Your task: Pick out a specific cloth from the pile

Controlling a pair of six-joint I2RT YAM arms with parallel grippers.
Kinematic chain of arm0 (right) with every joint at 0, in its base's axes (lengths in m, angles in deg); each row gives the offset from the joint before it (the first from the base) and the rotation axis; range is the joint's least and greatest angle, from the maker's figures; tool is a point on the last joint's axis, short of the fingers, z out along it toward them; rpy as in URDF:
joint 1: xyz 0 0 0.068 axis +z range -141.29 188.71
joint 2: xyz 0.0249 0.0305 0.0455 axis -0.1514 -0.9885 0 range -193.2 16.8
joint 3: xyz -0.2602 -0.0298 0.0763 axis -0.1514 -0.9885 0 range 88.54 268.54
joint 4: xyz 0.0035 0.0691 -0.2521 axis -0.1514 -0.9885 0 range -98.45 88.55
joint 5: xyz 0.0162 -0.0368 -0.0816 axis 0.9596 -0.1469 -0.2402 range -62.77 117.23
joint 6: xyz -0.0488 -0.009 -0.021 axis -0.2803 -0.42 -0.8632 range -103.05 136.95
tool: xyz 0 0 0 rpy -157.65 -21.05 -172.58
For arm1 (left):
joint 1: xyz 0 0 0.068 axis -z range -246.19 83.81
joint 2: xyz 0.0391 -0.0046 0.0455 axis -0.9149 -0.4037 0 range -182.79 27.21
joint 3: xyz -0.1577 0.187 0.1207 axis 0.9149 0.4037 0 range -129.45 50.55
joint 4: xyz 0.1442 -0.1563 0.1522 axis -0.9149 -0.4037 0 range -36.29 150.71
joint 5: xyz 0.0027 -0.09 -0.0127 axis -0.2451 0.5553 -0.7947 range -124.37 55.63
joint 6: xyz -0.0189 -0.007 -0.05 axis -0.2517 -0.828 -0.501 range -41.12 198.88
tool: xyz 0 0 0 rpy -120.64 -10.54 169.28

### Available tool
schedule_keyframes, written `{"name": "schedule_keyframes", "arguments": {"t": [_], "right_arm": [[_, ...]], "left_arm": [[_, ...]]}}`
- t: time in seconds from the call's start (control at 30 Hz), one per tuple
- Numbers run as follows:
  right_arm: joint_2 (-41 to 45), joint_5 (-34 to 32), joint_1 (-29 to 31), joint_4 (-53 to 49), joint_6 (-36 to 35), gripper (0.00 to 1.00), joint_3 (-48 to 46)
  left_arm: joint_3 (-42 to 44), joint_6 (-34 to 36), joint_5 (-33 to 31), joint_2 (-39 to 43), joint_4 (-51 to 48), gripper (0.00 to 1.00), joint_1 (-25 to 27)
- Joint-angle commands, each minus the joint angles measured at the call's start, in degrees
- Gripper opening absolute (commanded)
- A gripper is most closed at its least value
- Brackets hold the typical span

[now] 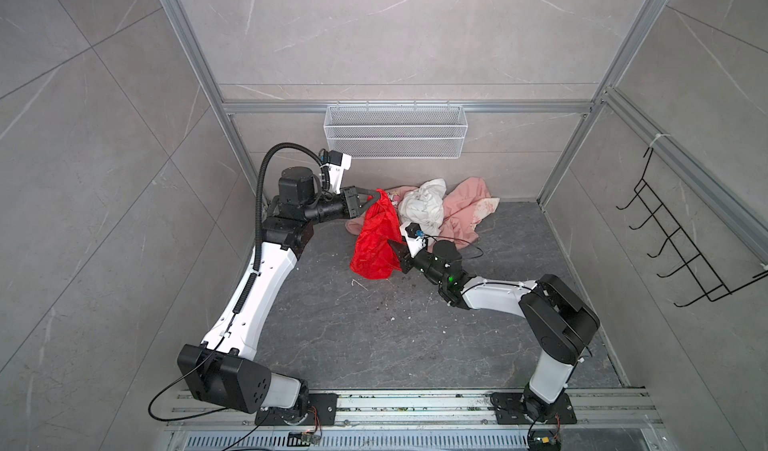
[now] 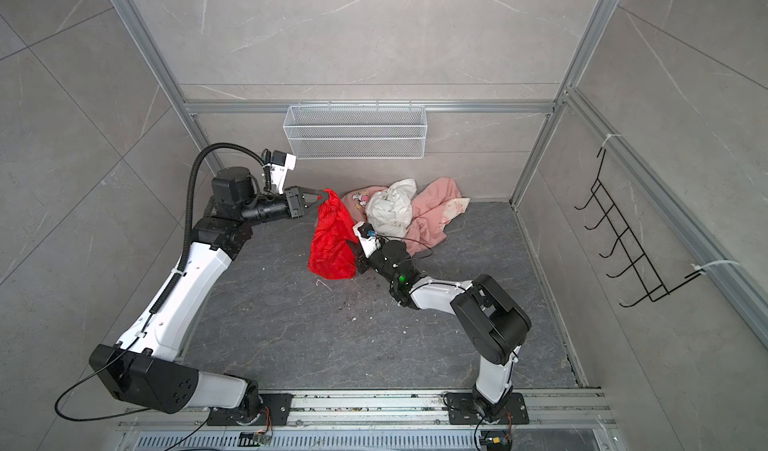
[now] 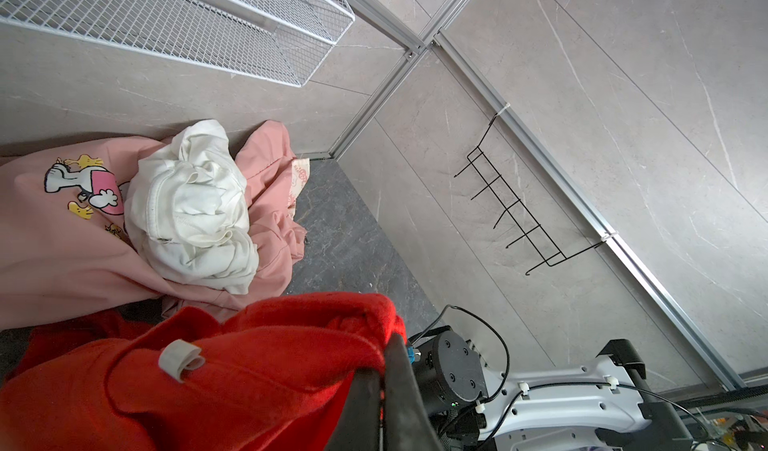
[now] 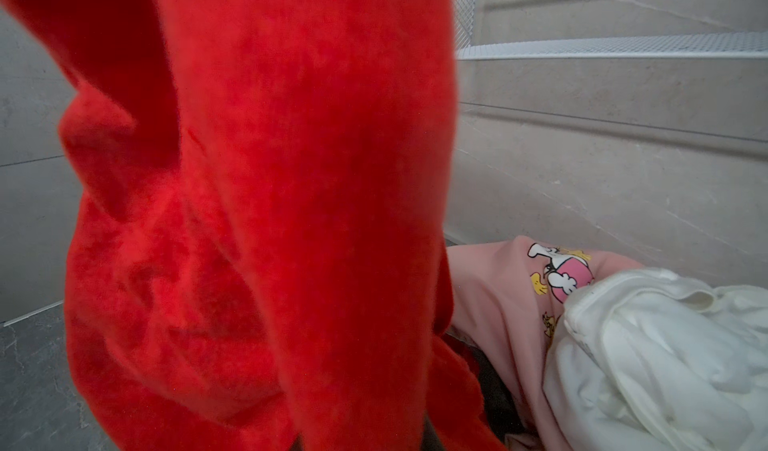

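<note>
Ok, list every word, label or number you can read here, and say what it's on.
No text can be read in any view.
On the salmon-pink garment: a cartoon dog print, no words visible.
On its pale flap: pink markings, too blurred to read.
On the red cloth: a white tab, apparently blank.

We can read no words, numbers or brand names anywhere; the large salmon-pink fabric garment [image 3: 50, 258] bears only a wordless cartoon dog print [image 3: 85, 187].
</note>
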Motion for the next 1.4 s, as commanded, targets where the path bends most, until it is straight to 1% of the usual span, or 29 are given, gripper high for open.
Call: {"name": "schedule_keyframes", "arguments": {"t": [0.0,0.33,0.67,0.93,1.07,1.3,1.37], "right_arm": [[3.34,0.82,0.11,2.59,0.88,0.17,-0.20],[6.29,1.35,0.29,0.03,1.17,0.11,0.94],[9.50,1.31,0.54,-2.24,0.20,0.07,1.54],[13.95,0.68,0.90,-7.63,-1.73,0.05,3.05],[16.51,0.51,1.01,-11.00,-2.28,0.04,3.71],[21.55,0.00,1.83,-16.69,-3.05,0.03,4.79],[22.77,-0.74,1.98,-19.80,-3.29,0.03,5.89]], "left_arm": [[-2.43,2.02,-0.14,2.55,3.69,0.00,0.08],[-3.48,2.12,-1.96,1.67,3.48,0.00,0.11],[-7.71,2.14,-3.81,1.92,1.37,0.00,0.08],[-8.44,1.22,-4.37,3.53,0.91,0.00,0.08],[-9.06,2.48,-6.42,4.97,-1.90,0.00,0.13],[-9.95,1.78,-7.38,6.78,-2.45,0.00,0.51],[-11.54,3.10,-9.15,7.08,-5.10,0.00,1.22]]}}
